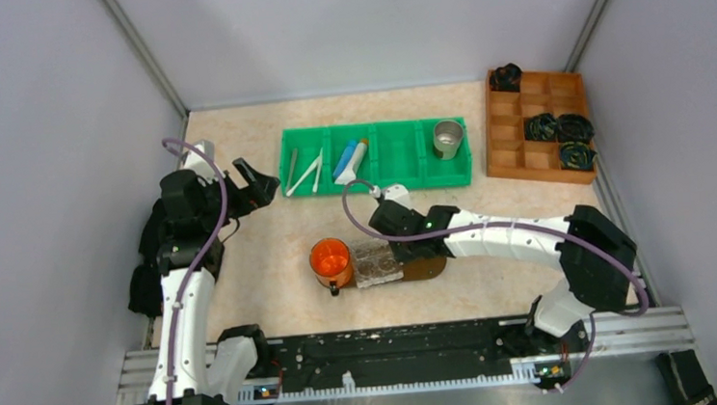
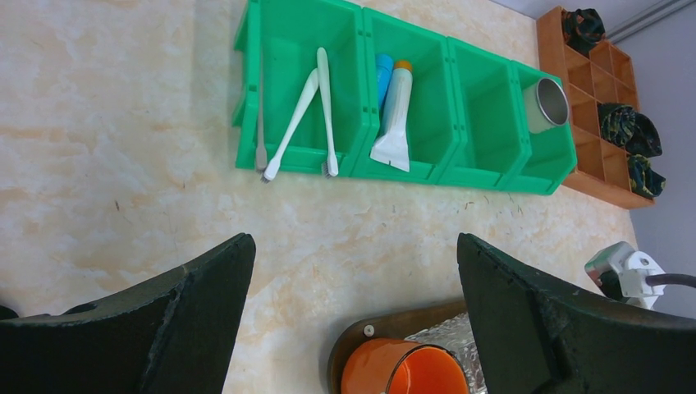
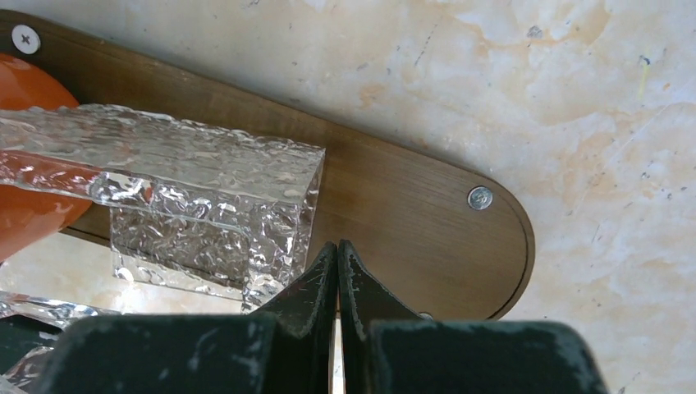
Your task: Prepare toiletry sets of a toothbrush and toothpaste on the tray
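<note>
The dark brown tray lies mid-table and carries an orange cup and a clear crinkled plastic box. Two white toothbrushes and a grey one lie in the green bin's left compartment. A white tube and a blue tube lie in the compartment beside it. My left gripper is open and empty, above the table between bin and tray. My right gripper is shut and empty over the tray, beside the clear box.
A metal cup stands in the bin's right compartment. An orange-brown compartmented box with dark bundles sits at the back right. Grey walls close in both sides. The orange cup stands on the tray's left end.
</note>
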Action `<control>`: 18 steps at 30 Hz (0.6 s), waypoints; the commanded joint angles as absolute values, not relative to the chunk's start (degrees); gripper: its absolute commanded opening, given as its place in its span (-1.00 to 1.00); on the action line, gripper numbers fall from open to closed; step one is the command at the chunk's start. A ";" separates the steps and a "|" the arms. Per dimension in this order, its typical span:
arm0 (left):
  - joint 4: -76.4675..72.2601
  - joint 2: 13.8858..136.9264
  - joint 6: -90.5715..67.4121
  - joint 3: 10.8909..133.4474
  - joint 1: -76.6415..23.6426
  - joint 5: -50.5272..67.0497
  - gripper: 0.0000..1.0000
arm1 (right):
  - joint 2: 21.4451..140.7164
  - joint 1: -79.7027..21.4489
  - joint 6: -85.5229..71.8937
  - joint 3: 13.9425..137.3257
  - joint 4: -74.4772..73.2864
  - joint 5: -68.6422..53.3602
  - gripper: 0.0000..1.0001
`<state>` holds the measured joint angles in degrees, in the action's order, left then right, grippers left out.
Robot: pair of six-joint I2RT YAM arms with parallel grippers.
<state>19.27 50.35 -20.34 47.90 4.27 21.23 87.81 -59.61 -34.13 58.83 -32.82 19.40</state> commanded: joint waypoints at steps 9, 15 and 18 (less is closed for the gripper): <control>18.48 50.60 -19.64 47.03 4.60 21.30 0.98 | 87.80 -61.07 -41.02 60.35 -41.20 29.85 -0.81; 17.86 50.71 -19.91 46.70 4.57 21.69 0.98 | 80.42 -57.30 -42.94 57.22 -44.64 35.59 -0.26; 17.70 50.88 -19.95 46.66 4.57 22.00 0.98 | 75.31 -50.73 -37.94 57.06 -41.12 30.67 -0.05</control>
<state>19.07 50.59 -20.32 47.51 4.27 21.21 83.26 -57.41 -40.99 56.80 -42.85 30.33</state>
